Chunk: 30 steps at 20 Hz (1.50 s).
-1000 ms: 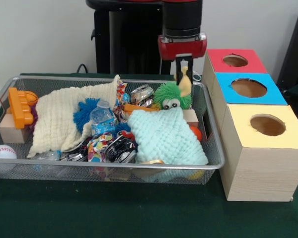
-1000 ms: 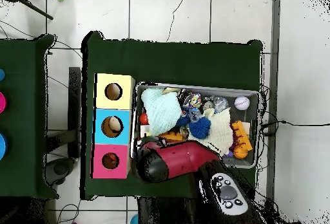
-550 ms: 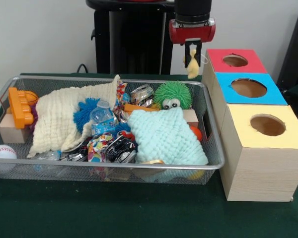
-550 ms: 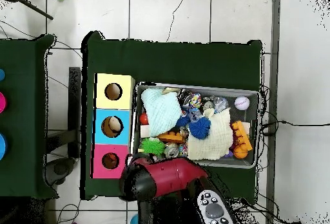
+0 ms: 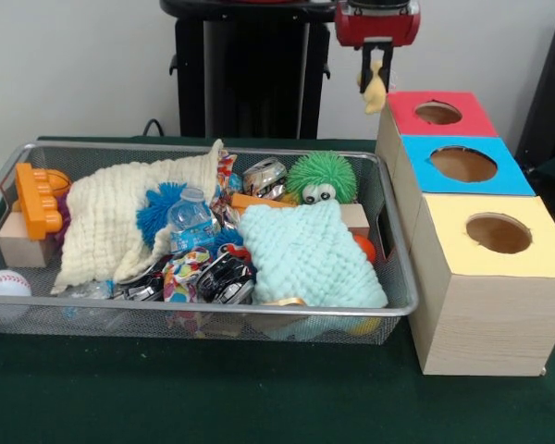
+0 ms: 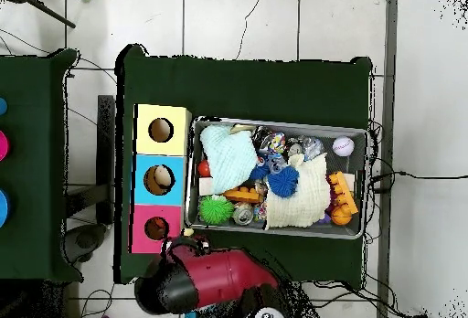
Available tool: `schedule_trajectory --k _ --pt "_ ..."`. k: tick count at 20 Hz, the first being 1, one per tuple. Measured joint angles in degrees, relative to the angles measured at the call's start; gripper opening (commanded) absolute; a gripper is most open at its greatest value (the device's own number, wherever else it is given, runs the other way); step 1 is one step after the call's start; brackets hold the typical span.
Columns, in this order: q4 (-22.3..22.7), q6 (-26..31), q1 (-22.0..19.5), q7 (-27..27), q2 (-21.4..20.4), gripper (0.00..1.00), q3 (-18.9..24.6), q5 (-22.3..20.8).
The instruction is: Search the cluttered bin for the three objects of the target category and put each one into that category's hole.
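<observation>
The green-covered table (image 5: 259, 407) carries a wire mesh bin (image 5: 402, 277) full of clutter, with a pale yellow cloth (image 5: 120, 222) at its 9 o'clock side and a mint knitted cloth (image 5: 305, 254) toward 4 o'clock. Just beside the bin stands a wooden box row topped red (image 5: 462, 120), blue (image 5: 509, 176) and yellow (image 5: 536, 250). At 12 o'clock the gripper (image 5: 376, 67) hangs with fingers pinched on a small yellow toy (image 5: 376, 91), raised clear of the bin, near the red-topped box.

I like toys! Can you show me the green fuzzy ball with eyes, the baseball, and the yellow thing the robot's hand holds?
Green ball (image 5: 321, 176), front view, on its spiky top.
Baseball (image 5: 5, 284), front view, on its white middle.
Yellow thing (image 5: 376, 90), front view, on its hanging lower part.
</observation>
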Motion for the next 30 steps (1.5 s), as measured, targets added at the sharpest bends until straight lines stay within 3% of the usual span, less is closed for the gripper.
schedule_trajectory --k 11,17,22,30 --pt "0.83 -0.01 13.1 0.01 -0.84 0.0 -5.01 8.6" --pt "0.84 -1.79 19.07 0.02 1.9 0.0 -7.99 13.02" --pt "1.13 -6.77 21.31 0.02 4.37 0.0 -9.68 14.96" --pt "1.27 -7.69 22.54 0.02 4.48 0.0 -10.9 15.74"
